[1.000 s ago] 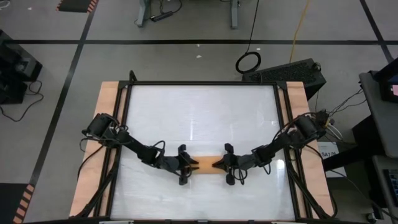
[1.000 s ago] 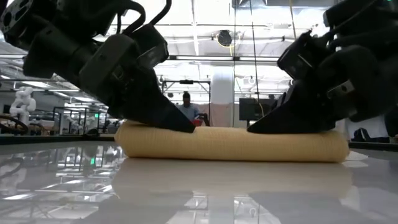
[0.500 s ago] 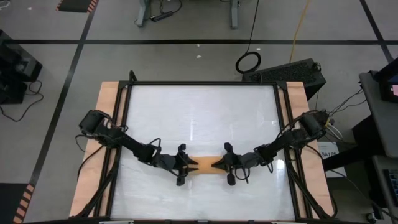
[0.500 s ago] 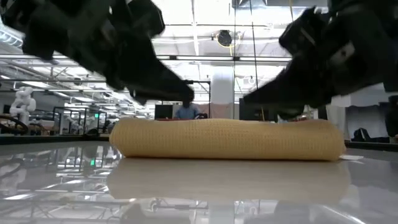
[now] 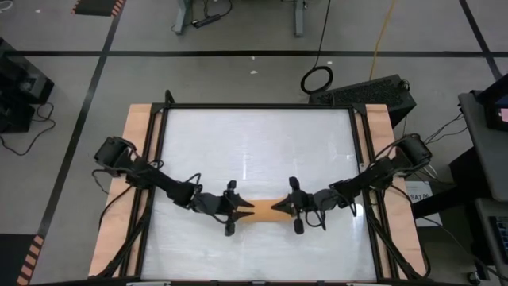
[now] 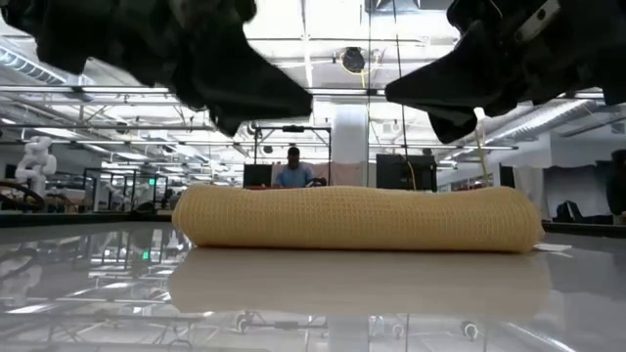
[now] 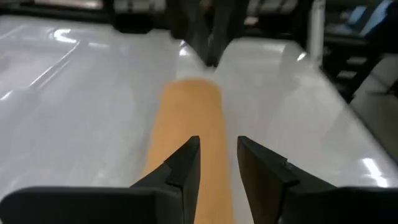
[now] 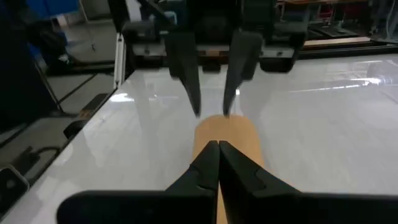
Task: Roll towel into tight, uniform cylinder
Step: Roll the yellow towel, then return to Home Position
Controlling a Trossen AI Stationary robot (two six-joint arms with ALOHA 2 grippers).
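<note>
The towel (image 5: 263, 209) lies rolled up on the white worktop (image 5: 254, 143). The left claw (image 5: 239, 210) hangs just above one end, a little apart. The right claw (image 5: 279, 206) is pinched closed above the other end.

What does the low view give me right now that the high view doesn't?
Only the low view shows clear air between both grippers and the towel, the roll's even side profile, and a person behind the table. Only the high view shows the whole table and which arm is which: left gripper over the roll's left end, right gripper over its right. Both show the rolled towel lying on the table with neither gripper holding it.
</note>
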